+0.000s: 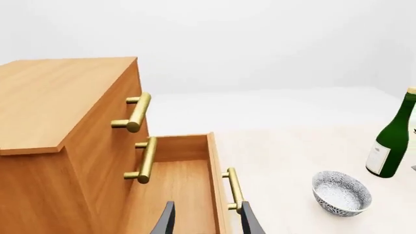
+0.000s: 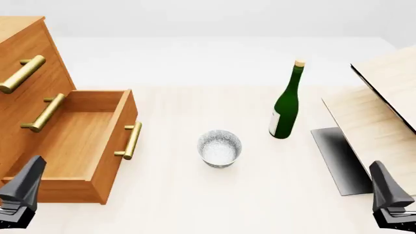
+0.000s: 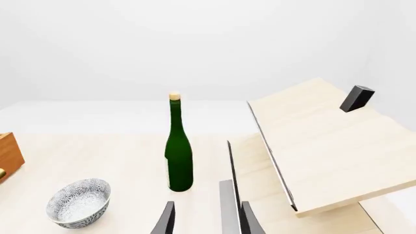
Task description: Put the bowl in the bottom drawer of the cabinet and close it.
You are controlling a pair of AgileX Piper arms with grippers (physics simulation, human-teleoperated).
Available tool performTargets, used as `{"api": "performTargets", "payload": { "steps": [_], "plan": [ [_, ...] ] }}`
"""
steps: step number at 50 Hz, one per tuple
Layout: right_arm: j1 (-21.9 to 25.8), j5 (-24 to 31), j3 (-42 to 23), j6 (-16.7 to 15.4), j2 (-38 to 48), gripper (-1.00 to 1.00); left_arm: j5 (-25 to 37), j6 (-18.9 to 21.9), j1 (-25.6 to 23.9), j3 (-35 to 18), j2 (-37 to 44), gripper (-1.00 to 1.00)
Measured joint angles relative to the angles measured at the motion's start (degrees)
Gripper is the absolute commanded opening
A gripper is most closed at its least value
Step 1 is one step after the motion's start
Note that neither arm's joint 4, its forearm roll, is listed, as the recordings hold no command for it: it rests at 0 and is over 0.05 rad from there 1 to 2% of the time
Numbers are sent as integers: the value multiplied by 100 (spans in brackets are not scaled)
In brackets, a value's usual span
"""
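Orange-brown cabinet (image 2: 26,73), far left: bottom drawer (image 2: 78,146) already pulled out and empty; speckled bowl (image 2: 219,148) upright on table (image 2: 195,204) just right of it, beside green bottle (image 2: 286,103), unlifted; left gripper (image 1: 204,219) and right gripper (image 3: 204,219) parted, empty; loading and closing remain.

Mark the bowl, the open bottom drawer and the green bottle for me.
bowl (image 2: 219,147), front view, inner hollow.
bottom drawer (image 2: 73,136), front view, wooden floor inside.
green bottle (image 2: 286,108), front view, glass body.
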Motion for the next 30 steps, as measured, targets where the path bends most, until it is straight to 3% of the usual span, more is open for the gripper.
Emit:
{"api": "performTargets", "payload": {
  "steps": [30],
  "plan": [
    [6,0,0,-2,4,100,684,-39,-541,-966,743,100]
  ]
}}
